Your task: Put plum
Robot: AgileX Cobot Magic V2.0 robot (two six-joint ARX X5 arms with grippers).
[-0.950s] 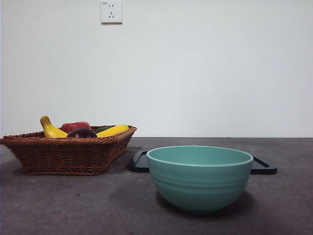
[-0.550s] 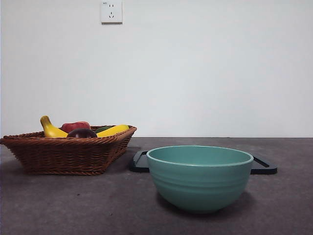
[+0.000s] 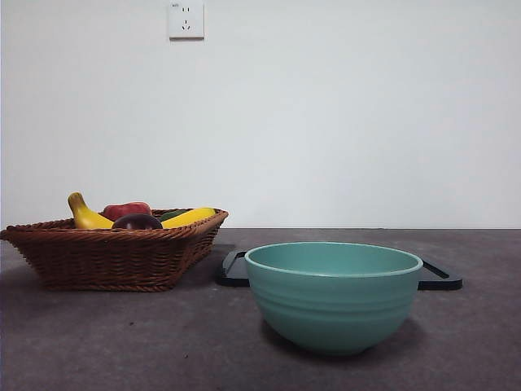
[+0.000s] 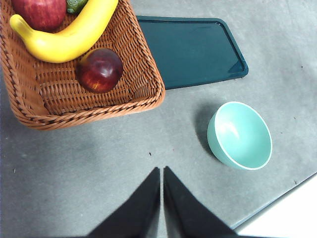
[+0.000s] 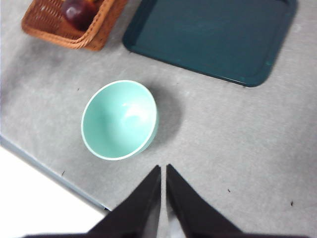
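Maroon plum lies in the wicker basket touching the banana. Left gripper and right gripper are clenched, holding nothing, high above the table.

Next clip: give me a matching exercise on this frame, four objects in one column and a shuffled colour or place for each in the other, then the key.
Things:
1. plum
2. banana
3. bowl
4. tray

Descriptions:
A. mint green, empty, standing on the table apart from the basket
B. dark teal, flat, lying beside the wicker basket
C. yellow, curved, lying in the basket next to the red apple
D. dark maroon, glossy, lying in the basket near its corner

Pairs: 1-D, 2-C, 3-A, 4-B
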